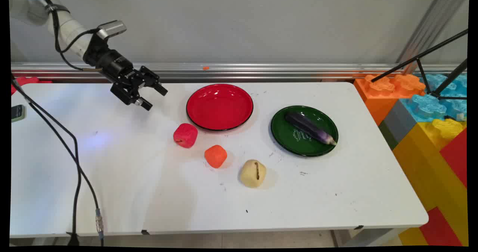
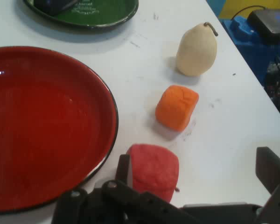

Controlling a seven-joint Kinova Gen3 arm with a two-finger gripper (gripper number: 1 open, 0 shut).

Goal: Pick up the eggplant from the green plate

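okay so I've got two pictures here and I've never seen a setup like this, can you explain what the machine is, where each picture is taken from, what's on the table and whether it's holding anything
The machine is a white robot arm ending in a black two-finger gripper, hanging open above the table with nothing in it. The wide picture comes from a fixed camera looking down across the table. The close picture comes from a camera on the hand itself, looking past its fingers. On the table lie an empty red plate, a green plate with an eggplant on it, and three toy fruits in a slanting row: a red one, nearest the gripper, an orange one and a pale pear. Big coloured blocks stand at the right.
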